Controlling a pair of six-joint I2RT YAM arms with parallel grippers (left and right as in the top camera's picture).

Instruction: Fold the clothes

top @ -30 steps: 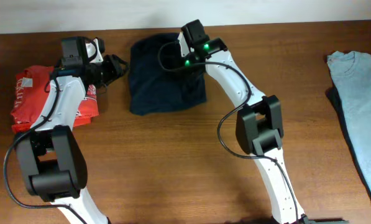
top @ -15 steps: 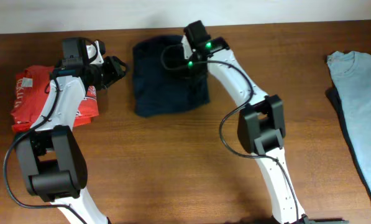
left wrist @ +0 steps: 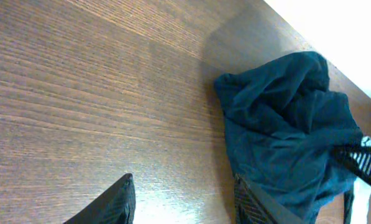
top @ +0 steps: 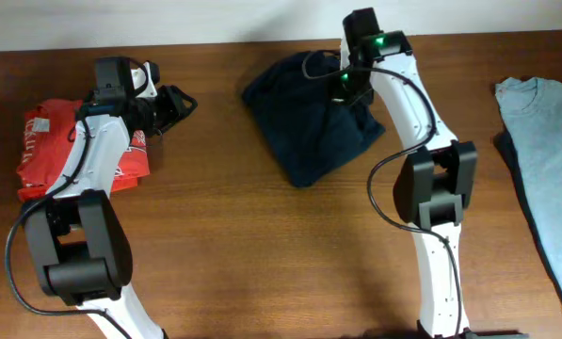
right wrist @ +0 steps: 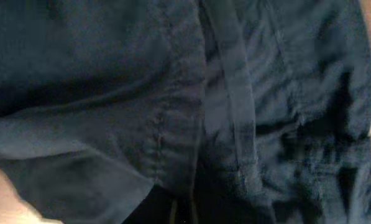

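Note:
The clothes [top: 313, 127], a dark navy garment, lie folded in a slightly rumpled rectangle at the back middle of the table. My right gripper [top: 343, 92] is pressed into its right upper part and shut on the fabric. In the right wrist view the clothes [right wrist: 173, 93] fill the frame, with a seam running down to the closed right gripper [right wrist: 185, 210]. My left gripper [top: 179, 104] hovers open over bare wood, well to the left of the clothes. In the left wrist view the clothes [left wrist: 284, 130] lie ahead on the right, beyond the left gripper [left wrist: 185, 205], which holds nothing.
A folded red shirt [top: 50, 141] with white lettering lies at the far left under the left arm. A pale grey-blue T-shirt [top: 544, 122] is spread at the right edge. The wooden table [top: 262, 245] ends at a white wall behind.
My right gripper has shut on the clothes and dragged them to the right; the flat dark rectangle is now turned askew. The left arm has not moved.

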